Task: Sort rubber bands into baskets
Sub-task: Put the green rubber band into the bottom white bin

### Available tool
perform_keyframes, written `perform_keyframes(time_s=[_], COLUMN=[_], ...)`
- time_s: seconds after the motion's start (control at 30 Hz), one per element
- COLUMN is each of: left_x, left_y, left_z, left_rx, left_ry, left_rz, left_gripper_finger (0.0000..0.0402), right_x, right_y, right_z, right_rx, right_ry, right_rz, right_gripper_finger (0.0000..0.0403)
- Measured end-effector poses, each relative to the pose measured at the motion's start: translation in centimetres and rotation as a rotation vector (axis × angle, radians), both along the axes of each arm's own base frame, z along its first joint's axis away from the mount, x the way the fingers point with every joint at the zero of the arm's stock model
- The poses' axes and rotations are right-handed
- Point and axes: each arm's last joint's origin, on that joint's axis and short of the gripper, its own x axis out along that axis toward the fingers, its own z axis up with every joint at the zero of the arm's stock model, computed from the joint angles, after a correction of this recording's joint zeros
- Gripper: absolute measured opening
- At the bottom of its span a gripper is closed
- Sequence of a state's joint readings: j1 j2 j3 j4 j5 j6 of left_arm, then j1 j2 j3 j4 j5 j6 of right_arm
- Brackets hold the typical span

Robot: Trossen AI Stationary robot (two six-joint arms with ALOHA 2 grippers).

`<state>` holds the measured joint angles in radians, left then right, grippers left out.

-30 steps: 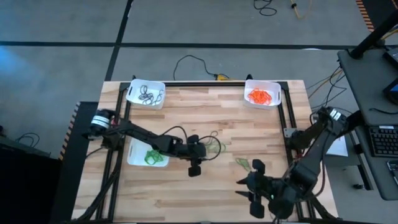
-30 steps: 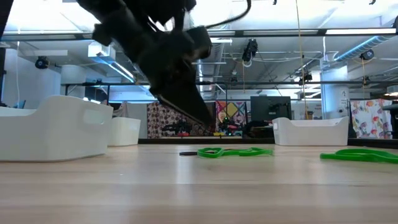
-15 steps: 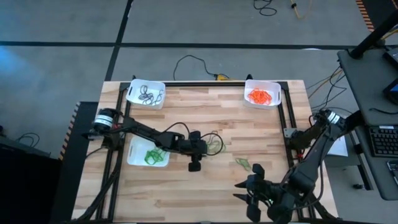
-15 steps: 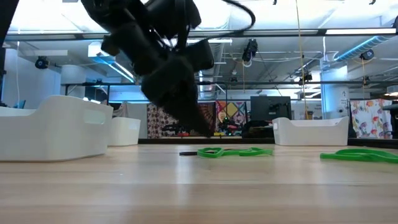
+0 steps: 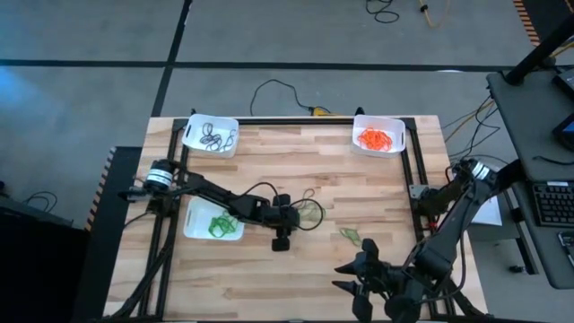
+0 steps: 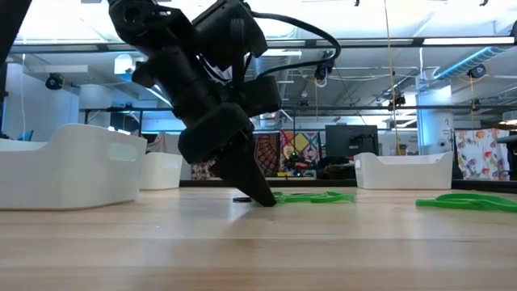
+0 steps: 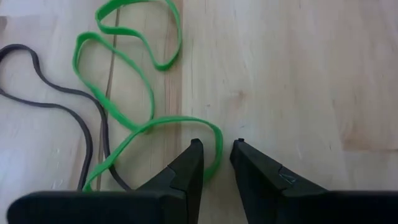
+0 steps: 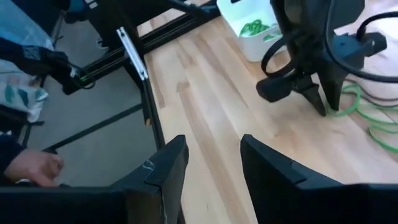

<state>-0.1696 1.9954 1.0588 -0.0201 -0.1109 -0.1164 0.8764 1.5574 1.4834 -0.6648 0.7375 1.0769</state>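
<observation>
- The left gripper (image 5: 293, 216) reaches out to the middle of the table (image 5: 359, 184), tips down on the wood.
- In the left wrist view its fingers (image 7: 189, 168) stand a narrow gap apart, with the edge of a green band (image 7: 155, 124) lying in the gap between the tips; the band is not pinched tight as far as can be seen.
- That green band lies in loose loops on the wood, and a dark band (image 7: 62, 109) curls just beside it, crossing under one loop.
- In the low view the left gripper (image 6: 262, 196) touches the table at the near end of the green band (image 6: 311, 196).
- A second green band (image 5: 351, 236) lies apart from the first, nearer the right arm; the low view shows it flat on the wood (image 6: 468, 201).
- The right gripper (image 5: 357, 276) hangs high by the near table edge, fingers (image 8: 165, 168) spread and empty.
- Three baskets stand on the table: one at the far left corner with dark bands (image 5: 212, 134), one at the far right corner with orange bands (image 5: 378, 134), and one on the left side holding green bands (image 5: 213, 221), just beside the left arm.
- In the right wrist view a person's hand (image 8: 31, 167) shows beyond the table edge.
</observation>
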Motion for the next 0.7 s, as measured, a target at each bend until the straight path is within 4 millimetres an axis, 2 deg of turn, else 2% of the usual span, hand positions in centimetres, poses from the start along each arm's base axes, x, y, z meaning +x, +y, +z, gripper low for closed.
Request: perform_keyframes(time_s=[0.13,0.23,0.33,0.47,0.6,0.7], left_x=[-0.1,-0.2,-0.1,0.4,1.1,1.5], left_y=[0.1,0.1,0.1,-0.2,-1.0,-1.9], left_z=[-0.1,-0.2,-0.1,1.0,3.7,8.6], left_rx=[-0.024,-0.077,-0.106,-0.129,-0.131,-0.127], left_ry=[0.011,0.008,0.008,0.009,-0.014,-0.101], left_rz=[0.097,0.207,0.248,0.251,0.197,0.127], left_gripper_finger=[0.0071,0.0045,0.0009,0.0003,0.0000,0.0000], right_x=[0.3,0.5,0.9,1.3,1.6,1.7], right_y=[0.1,0.3,0.6,1.2,1.3,1.2], right_z=[-0.3,-0.5,-0.6,-1.3,-1.7,-1.6], right_rx=[-0.026,-0.016,-0.010,-0.005,0.003,0.006], right_ry=[-0.016,-0.021,-0.050,-0.062,-0.055,-0.058], right_rz=[-0.023,-0.026,-0.027,-0.023,-0.026,-0.030], right_gripper_finger=[0.0144,0.0144,0.0144,0.0144,0.0144,0.0144])
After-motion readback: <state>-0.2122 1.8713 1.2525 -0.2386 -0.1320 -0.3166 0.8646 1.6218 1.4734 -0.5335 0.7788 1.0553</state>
